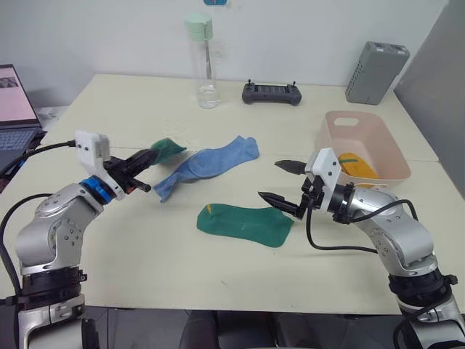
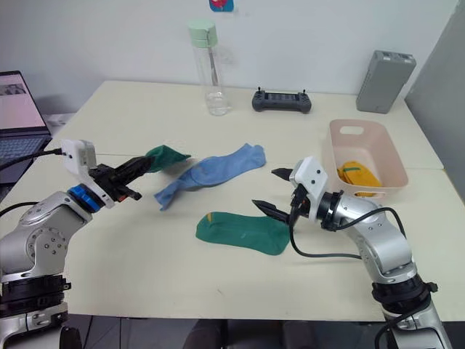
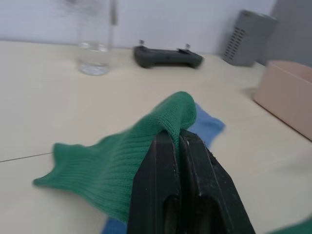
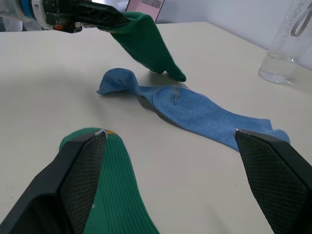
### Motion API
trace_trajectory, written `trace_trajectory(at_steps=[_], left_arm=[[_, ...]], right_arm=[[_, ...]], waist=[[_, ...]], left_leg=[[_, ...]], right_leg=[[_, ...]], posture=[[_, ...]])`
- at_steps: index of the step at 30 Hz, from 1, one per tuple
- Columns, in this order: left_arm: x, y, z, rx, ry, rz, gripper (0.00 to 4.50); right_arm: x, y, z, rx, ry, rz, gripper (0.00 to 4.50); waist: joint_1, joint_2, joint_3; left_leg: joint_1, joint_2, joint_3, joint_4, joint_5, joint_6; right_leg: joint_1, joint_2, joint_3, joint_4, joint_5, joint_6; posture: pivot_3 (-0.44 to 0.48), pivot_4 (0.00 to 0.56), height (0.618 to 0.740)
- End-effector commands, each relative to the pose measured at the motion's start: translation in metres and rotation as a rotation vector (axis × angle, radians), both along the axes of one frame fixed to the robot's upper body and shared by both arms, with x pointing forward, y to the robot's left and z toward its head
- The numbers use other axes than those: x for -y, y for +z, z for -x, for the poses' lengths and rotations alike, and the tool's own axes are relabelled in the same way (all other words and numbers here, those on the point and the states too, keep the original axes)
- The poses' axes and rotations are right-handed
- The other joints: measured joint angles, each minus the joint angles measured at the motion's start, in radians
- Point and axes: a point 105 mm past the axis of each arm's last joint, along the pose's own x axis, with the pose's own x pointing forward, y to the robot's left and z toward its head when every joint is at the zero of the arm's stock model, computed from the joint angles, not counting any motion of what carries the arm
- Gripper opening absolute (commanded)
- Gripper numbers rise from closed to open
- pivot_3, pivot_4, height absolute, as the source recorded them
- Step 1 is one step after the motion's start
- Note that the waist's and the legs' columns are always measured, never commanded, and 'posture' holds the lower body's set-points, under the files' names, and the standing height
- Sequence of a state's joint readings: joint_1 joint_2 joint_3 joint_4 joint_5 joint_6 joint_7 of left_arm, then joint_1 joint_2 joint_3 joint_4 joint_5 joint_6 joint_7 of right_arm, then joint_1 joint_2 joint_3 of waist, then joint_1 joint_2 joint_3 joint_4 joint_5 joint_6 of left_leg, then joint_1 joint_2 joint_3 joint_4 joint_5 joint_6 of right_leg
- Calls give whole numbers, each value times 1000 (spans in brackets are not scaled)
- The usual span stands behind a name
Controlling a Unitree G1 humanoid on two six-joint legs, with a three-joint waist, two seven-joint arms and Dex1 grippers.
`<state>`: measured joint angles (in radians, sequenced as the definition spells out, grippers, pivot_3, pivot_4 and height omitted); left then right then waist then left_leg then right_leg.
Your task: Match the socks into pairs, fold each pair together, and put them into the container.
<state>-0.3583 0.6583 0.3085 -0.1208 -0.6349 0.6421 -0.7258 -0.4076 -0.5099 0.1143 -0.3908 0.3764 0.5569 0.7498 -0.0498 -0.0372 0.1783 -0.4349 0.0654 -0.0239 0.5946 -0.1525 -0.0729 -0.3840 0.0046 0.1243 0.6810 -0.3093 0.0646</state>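
Cream table (image 1: 145,269): left gripper (image 1: 145,161) pinches green sock (image 1: 168,150), right gripper (image 1: 285,182) gapes.

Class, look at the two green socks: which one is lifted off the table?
The green sock pinched in the shut left pincer, hanging above the table. The other green sock lies flat by the open right pincer.

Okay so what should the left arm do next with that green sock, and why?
Probably carry the held green sock, pinched in the left gripper, over onto the flat green sock, since they match. The right gripper waits open beside it.
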Motion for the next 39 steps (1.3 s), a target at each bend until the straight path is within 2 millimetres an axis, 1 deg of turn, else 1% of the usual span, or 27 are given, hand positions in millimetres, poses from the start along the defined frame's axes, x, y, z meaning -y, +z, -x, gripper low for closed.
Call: trace_trajectory(at_steps=[1,4,5,7,11,13,14,16,19,22,23,26,28,30,32,34,35,39], left_arm=[[53,5,20,38,-212,-116,22],[87,1,28,45,-310,-144,22],[97,-5,30,39,-343,-173,22],[120,-19,42,29,-448,-225,22],[143,-41,61,0,-571,-261,22],[148,-55,65,1,-606,-322,22],[148,-59,66,-5,-614,-335,247],[148,-57,64,-16,-609,-299,709],[147,-54,65,-35,-623,-275,1632],[136,-45,55,-42,-580,-247,2606],[132,-42,51,-47,-565,-232,2862],[105,-29,23,-34,-455,-223,2862],[96,-22,10,-22,-423,-223,2862],[95,-17,6,-19,-430,-214,2862],[97,-14,8,-21,-458,-209,2862],[101,-18,12,-20,-486,-226,2862],[101,-21,10,-14,-474,-234,2862],[94,-31,-10,8,-382,-301,2862]], right_arm=[[10,10,7,19,32,30,4500],[23,10,9,-16,38,56,4500],[27,10,9,-33,40,67,4500],[36,8,13,-76,50,101,4500],[47,4,16,-118,43,137,4500],[51,-2,17,-133,30,146,4500],[51,-4,18,-136,28,148,4500],[47,-7,20,-142,32,141,4500],[44,-12,24,-153,41,147,4500],[44,-14,26,-164,42,146,4500],[44,-15,27,-166,43,147,4500],[36,-21,33,-178,67,146,4500],[31,-25,36,-182,77,144,4500],[29,-26,37,-184,76,135,4500],[27,-28,37,-185,75,131,4500],[26,-29,37,-185,73,133,4500],[26,-29,37,-184,73,135,4500],[27,-33,41,-175,74,174,4500]], waist=[[0,0,0],[0,0,0],[0,0,0],[-1,0,0],[-7,0,0],[-8,0,0],[-7,0,0],[-7,0,0],[-7,0,0],[-6,0,0],[-6,0,0],[-6,0,0],[-6,0,0],[-7,0,0],[-6,0,0],[-6,0,0],[-6,0,0],[-5,0,0]], left_leg=[[0,0,0,0,0,0],[0,0,0,0,0,0],[0,0,0,0,0,0],[0,0,0,0,0,0],[0,0,0,0,0,0],[0,0,0,0,0,0],[0,0,0,0,0,0],[0,0,0,0,0,0],[0,0,0,1,0,0],[0,0,0,3,0,0],[0,0,0,3,0,0],[0,0,-1,4,0,0],[0,0,-1,4,0,0],[0,0,-1,4,0,0],[-1,0,0,4,0,0],[-1,0,0,3,0,0],[-1,0,-1,3,0,0],[-1,0,-1,3,0,0]], right_leg=[[0,0,0,0,0,0],[0,0,0,-1,0,0],[0,0,0,-1,0,0],[0,0,0,0,0,0],[0,1,1,0,0,0],[0,1,1,-1,0,0],[0,1,1,0,0,0],[0,1,1,0,-2,2],[0,1,1,0,-2,4],[1,1,1,0,-2,5],[1,1,1,0,-2,5],[1,1,1,0,-2,5],[1,1,0,0,-2,6],[1,1,1,0,-2,6],[1,0,1,-1,-2,6],[1,0,1,-1,-3,6],[1,0,0,-1,-3,6],[1,1,0,0,-3,5]], posture=[[0,150,740],[0,150,740],[0,150,740],[0,150,740],[0,150,740],[0,150,740],[0,150,740],[0,150,740],[0,150,740],[0,150,740],[0,150,740],[0,150,740],[0,150,740],[0,150,740],[0,150,740],[0,150,740],[0,150,740],[0,150,740]])
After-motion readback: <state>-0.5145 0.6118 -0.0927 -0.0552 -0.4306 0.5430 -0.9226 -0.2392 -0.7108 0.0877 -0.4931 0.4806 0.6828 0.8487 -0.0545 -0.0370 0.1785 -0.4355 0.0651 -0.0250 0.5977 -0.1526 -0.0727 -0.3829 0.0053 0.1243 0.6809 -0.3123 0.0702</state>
